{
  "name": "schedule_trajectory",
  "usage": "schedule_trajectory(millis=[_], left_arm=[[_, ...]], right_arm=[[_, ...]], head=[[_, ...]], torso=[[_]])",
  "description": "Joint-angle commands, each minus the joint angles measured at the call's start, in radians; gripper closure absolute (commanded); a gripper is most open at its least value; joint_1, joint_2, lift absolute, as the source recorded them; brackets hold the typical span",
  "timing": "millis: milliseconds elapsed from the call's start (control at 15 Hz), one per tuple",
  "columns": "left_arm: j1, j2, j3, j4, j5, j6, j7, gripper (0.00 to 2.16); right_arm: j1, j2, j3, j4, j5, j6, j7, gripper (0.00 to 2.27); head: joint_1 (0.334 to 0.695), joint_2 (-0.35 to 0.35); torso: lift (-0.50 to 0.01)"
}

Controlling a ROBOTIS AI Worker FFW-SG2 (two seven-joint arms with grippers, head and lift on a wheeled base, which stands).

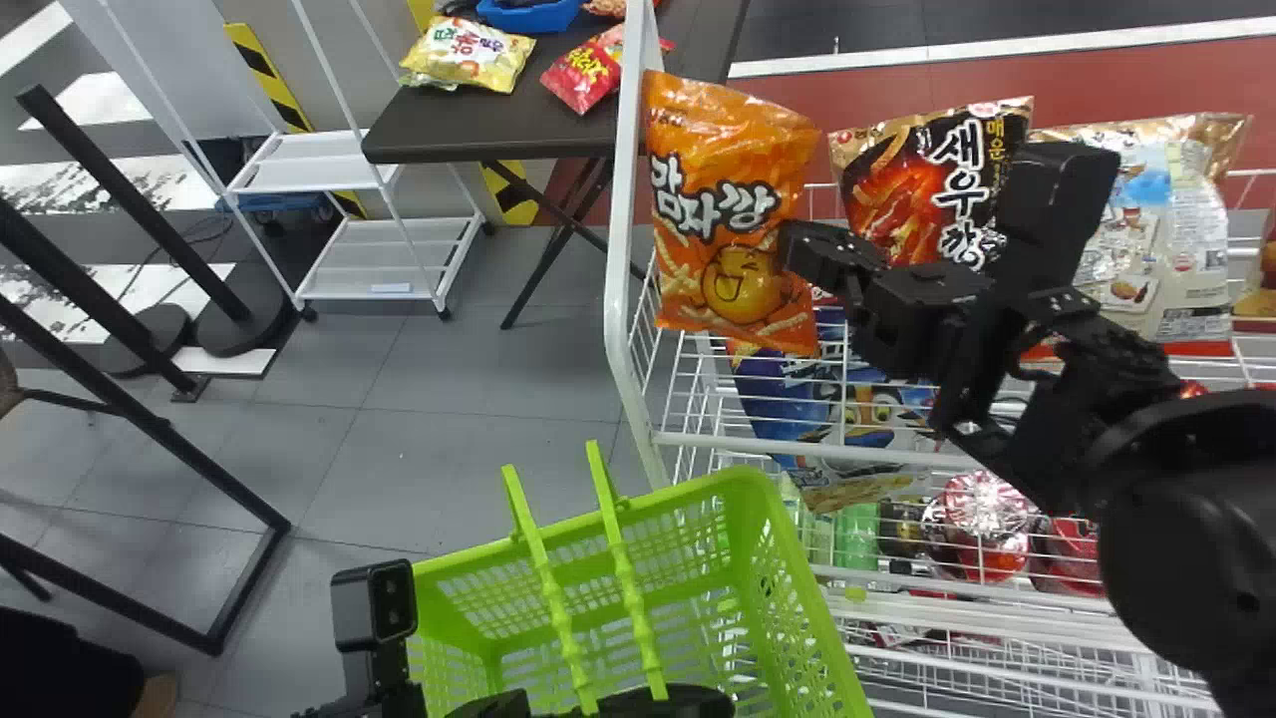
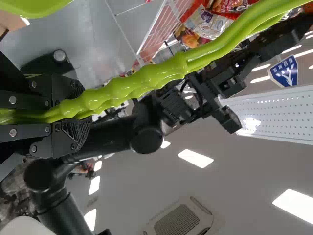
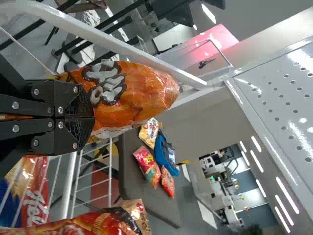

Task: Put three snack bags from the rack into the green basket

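Note:
My right gripper [image 1: 802,249] is at the right edge of the orange snack bag [image 1: 733,219], which hangs tilted at the rack's left end. In the right wrist view the gripper [image 3: 90,115] is shut on that orange bag [image 3: 132,95]. A black and red bag [image 1: 922,179] and a pale bag [image 1: 1156,229] stand farther right on the rack [image 1: 628,199]. Low in the head view, my left gripper [image 1: 618,703] stays at the handles of the green basket [image 1: 797,598]; in the left wrist view the gripper [image 2: 80,107] is shut on the green handle [image 2: 142,83].
The rack's wire shelves below hold blue bags [image 1: 837,399] and red packs [image 1: 982,524], right beside the basket. Behind stands a dark table [image 1: 478,130] with more bags. A white cart [image 1: 389,259] and black stands [image 1: 140,319] are at left.

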Motion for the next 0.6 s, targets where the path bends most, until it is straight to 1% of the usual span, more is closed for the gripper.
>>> schedule_trajectory(millis=[0,133,200,333,533], left_arm=[[-0.015,0.001,0.007,0.015,0.0,0.009,0.0,2.15],[-0.025,0.004,0.007,0.021,-0.001,0.009,0.002,2.15],[-0.029,0.004,0.007,0.026,-0.001,0.009,0.003,2.15],[-0.04,0.01,0.009,0.046,-0.001,0.009,0.003,2.15],[-0.061,0.015,0.019,0.061,-0.004,0.009,0.012,2.15]], right_arm=[[0.068,0.002,-0.035,-0.14,-0.032,0.131,-0.016,2.24],[0.118,-0.044,-0.094,-0.226,-0.084,0.217,-0.025,2.24],[0.141,-0.068,-0.128,-0.263,-0.121,0.241,-0.025,2.24],[0.18,-0.097,-0.179,-0.329,-0.157,0.296,-0.025,2.24],[0.236,-0.143,-0.282,-0.395,-0.29,0.404,-0.023,2.24]], head=[[0.695,0.271],[0.695,0.276],[0.695,0.264],[0.695,0.238],[0.695,0.188]], torso=[[0.0],[0.0],[0.0],[0.0],[0.0]])
